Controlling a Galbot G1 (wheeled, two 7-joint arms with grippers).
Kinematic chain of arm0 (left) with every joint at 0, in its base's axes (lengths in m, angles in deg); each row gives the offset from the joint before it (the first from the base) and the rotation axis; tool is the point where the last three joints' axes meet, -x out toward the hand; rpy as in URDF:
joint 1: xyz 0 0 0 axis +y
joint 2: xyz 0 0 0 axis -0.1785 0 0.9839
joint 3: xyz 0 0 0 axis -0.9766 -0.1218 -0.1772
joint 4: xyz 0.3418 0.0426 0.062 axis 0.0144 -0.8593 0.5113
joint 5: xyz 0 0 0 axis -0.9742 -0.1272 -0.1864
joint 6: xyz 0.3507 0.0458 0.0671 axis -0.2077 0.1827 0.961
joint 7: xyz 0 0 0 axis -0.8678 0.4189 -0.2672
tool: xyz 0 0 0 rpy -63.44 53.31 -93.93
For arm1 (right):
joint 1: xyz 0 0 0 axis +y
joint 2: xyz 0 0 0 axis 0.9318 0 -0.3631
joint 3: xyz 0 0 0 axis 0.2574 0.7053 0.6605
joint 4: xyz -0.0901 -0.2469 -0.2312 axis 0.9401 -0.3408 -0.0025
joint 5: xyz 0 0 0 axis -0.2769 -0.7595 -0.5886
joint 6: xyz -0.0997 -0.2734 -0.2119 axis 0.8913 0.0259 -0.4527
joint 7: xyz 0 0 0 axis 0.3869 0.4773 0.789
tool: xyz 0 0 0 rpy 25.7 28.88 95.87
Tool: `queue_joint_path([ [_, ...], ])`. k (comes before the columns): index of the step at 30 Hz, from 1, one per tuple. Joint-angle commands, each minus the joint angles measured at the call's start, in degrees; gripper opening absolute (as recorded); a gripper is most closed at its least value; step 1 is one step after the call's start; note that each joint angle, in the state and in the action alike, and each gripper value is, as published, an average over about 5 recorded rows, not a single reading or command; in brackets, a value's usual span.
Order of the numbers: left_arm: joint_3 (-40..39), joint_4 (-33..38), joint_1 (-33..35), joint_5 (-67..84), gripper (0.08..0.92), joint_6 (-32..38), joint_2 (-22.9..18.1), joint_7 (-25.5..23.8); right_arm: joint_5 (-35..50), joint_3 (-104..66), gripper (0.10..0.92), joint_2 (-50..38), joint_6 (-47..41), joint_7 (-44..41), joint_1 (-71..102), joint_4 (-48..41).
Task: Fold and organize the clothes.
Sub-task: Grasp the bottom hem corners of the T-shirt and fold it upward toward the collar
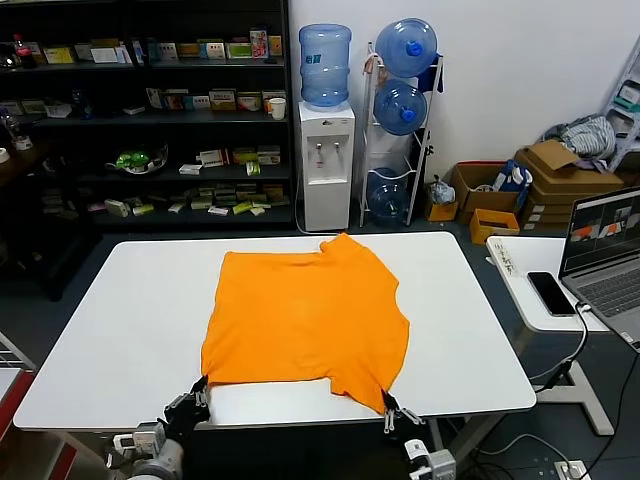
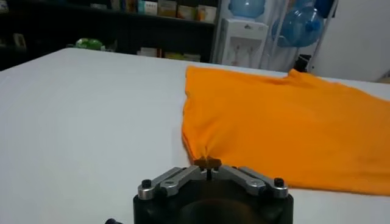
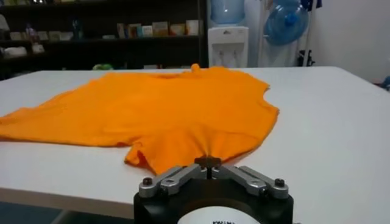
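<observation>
The orange T-shirt (image 1: 305, 315) lies spread on the white table (image 1: 120, 330), plain side up, no lettering showing. My left gripper (image 1: 201, 384) is shut on its near left corner at the table's front edge; the left wrist view shows the pinched cloth (image 2: 206, 155) at my gripper (image 2: 207, 163). My right gripper (image 1: 387, 404) is shut on the near right corner, seen in the right wrist view (image 3: 208, 162) with the shirt (image 3: 158, 109) puckered at the pinch.
A side desk (image 1: 520, 270) with a phone (image 1: 550, 293) and laptop (image 1: 612, 250) stands right of the table. Behind are a water dispenser (image 1: 326, 160), bottle rack (image 1: 402, 120), shelves (image 1: 140, 110) and cardboard boxes (image 1: 560, 175).
</observation>
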Motion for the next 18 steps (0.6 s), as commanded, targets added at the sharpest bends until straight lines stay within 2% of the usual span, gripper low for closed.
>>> queue_joint_path([
  [1,2.4,13.1,11.4,6.6,0.092,-0.6,4.4,3.6,1.9,-2.1,0.124,-4.0,2.5,1.1,11.8,10.6],
  [4,3.0,15.6,14.5,7.5,0.092,-0.5,5.4,4.2,2.8,-3.2,0.124,-5.1,3.0,2.5,13.9,13.0],
  [7,2.2,14.4,11.4,7.5,0.092,0.2,5.4,4.3,4.8,-3.2,0.124,-5.3,0.7,4.9,8.9,13.2],
  [9,1.0,11.9,6.3,7.4,0.092,0.9,5.1,4.3,6.7,-2.7,0.124,-5.3,-1.6,6.8,2.1,11.8],
  [12,-1.5,5.6,-5.6,8.1,0.092,1.5,5.0,3.6,10.2,-0.9,0.124,-6.2,-5.3,10.0,-11.1,6.4],
  [14,-3.8,0.0,-14.2,8.7,0.092,1.9,5.2,2.8,12.9,1.1,0.124,-7.3,-7.6,11.9,-19.9,1.7],
  [18,-8.7,-11.2,-26.6,9.1,0.092,2.8,5.2,1.0,16.4,5.5,0.124,-9.5,-10.1,13.3,-32.4,-6.2],
])
